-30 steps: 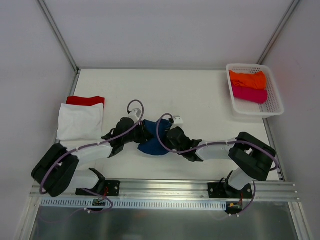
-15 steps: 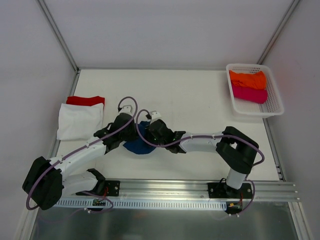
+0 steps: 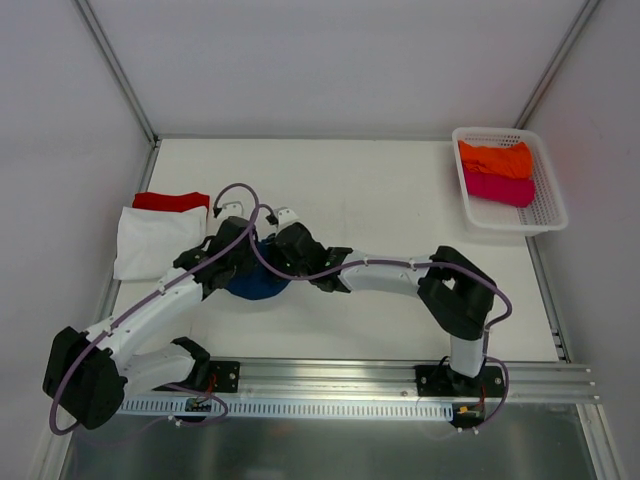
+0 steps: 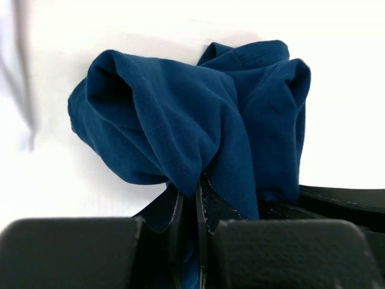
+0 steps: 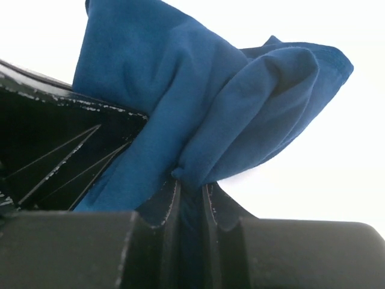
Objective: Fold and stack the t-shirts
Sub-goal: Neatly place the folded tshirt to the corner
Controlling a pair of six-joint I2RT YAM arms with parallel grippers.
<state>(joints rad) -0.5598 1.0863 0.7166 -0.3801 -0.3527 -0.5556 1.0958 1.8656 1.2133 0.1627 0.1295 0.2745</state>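
A bunched navy blue t-shirt [image 3: 258, 283] hangs between both grippers left of the table's middle. My left gripper [image 3: 243, 262] is shut on a fold of the navy cloth [image 4: 180, 126]. My right gripper [image 3: 277, 262] is shut on another fold of the navy t-shirt [image 5: 204, 120], close beside the left one. A folded white t-shirt [image 3: 158, 240] lies at the left edge, overlapping a red t-shirt [image 3: 170, 200] behind it. An orange t-shirt [image 3: 494, 158] and a magenta t-shirt [image 3: 497, 187] lie in the basket.
The white mesh basket [image 3: 549, 210] stands at the back right corner. Bare white table [image 3: 400, 210] spreads between the arms and the basket. A metal rail [image 3: 330, 375] runs along the near edge, and white walls enclose the table.
Both grippers have carried the navy t-shirt leftward and slightly back, towards the white and red t-shirts. The right arm has stretched far across the table.
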